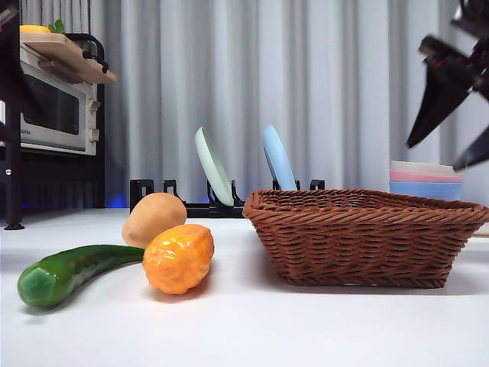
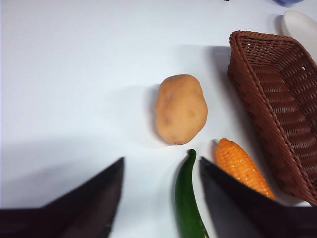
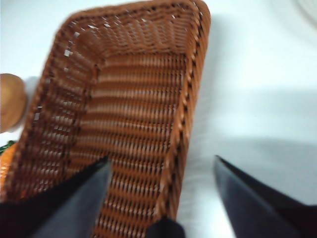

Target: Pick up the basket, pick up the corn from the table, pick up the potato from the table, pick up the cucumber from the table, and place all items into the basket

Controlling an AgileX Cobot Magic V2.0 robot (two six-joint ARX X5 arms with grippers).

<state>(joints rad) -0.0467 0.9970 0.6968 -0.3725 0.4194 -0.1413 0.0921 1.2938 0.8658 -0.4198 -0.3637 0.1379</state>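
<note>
Right tool (image 1: 451, 122) hovering agape over woven wicker basket (image 1: 363, 237); left tool (image 2: 161, 198) spread above glossy cucumber (image 2: 187, 203), knobbly corn (image 2: 240, 166), matte potato (image 2: 181, 109)

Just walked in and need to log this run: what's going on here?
Nothing is held yet. The right gripper hangs open above the basket, straddling its rim. The left gripper hovers open over the cucumber, beside the corn and potato. All three vegetables lie on the table; the basket is empty.

Vegetables (image 1: 157, 248) beside empty basket (image 1: 359, 237)
</note>
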